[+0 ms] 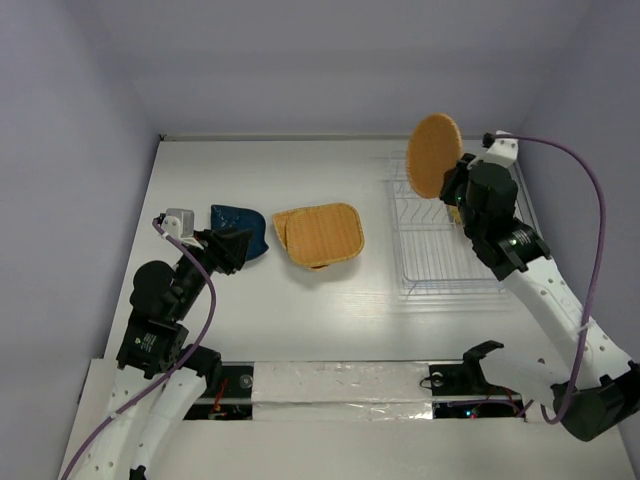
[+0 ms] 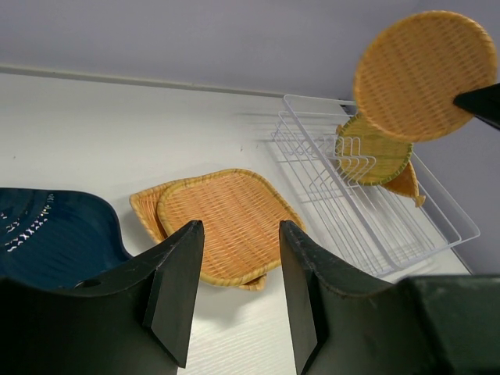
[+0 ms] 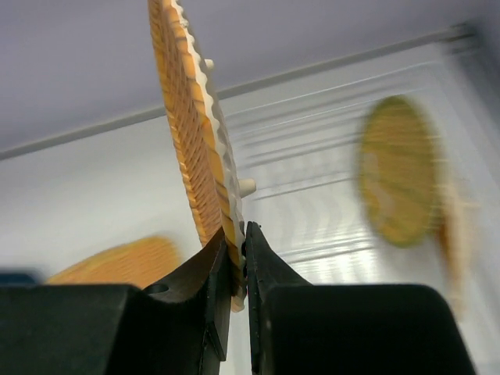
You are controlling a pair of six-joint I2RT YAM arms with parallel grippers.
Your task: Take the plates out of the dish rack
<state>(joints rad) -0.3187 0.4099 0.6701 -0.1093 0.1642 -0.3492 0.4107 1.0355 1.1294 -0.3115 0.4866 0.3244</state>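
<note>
The right claw (image 3: pixel 238 262) is clamped shut on the lower rim of a round orange woven plate (image 1: pixel 434 155). It holds the plate upright and raised above the far end of the white wire dish rack (image 1: pixel 440 250), which sits at the right side of the white bench (image 1: pixel 250 320). In the right wrist view the plate is seen edge-on, with its ribbed rim pinched between the two fingers.

A yellow-green round plate (image 2: pixel 376 150) stands upright in the far slots of the rack. Part of another orange piece (image 2: pixel 408 185) shows just behind it, too hidden to make out its shape.

On the bench, well left of the rack, a rounded-square orange woven plate (image 1: pixel 320 235) lies flat. The edge of a second woven piece (image 2: pixel 144 207) shows from under its left side. Just left of these lies a dark blue plate (image 1: pixel 240 228).

The left claw (image 2: pixel 238 234) is low at the near-right edge of the blue plate, with its fingers spread apart and nothing between them. Whether it touches the plate cannot be told.
</note>
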